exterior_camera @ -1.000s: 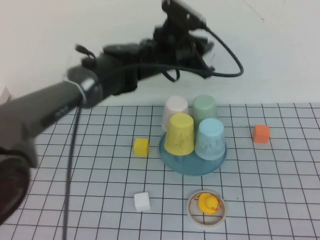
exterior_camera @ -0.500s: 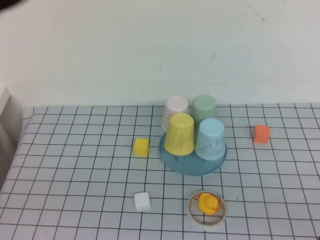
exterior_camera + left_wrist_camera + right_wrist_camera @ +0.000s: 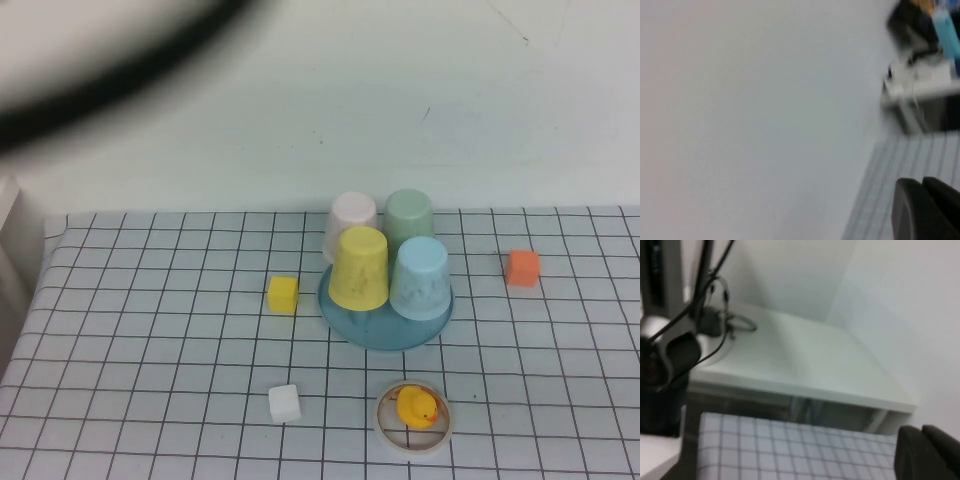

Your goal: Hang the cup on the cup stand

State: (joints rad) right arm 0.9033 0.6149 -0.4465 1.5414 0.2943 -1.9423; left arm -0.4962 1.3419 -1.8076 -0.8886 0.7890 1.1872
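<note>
The light sky-blue cup point(image 3: 420, 277) stands upside down on the front right of the teal cup stand point(image 3: 385, 328). A yellow cup point(image 3: 359, 267), a pale green cup point(image 3: 410, 218) and a whitish cup point(image 3: 352, 222) also sit upside down on the stand and hide its pegs. My left arm is only a dark blurred streak point(image 3: 100, 80) at the top left of the high view, far from the cups. My left gripper point(image 3: 921, 182) is shut and empty, facing the wall. My right gripper point(image 3: 921, 430) is shut and empty, away from the stand and outside the high view.
A yellow cube point(image 3: 283, 294) lies left of the stand, a white cube point(image 3: 284, 403) in front of it and an orange cube point(image 3: 522, 267) to its right. A yellow duck point(image 3: 415, 408) sits in a white ring near the front edge.
The left arm, stretched above the cups one second ago, swung up and left out of view. It now shows only as a blurred streak at top left. The cups have not moved.
</note>
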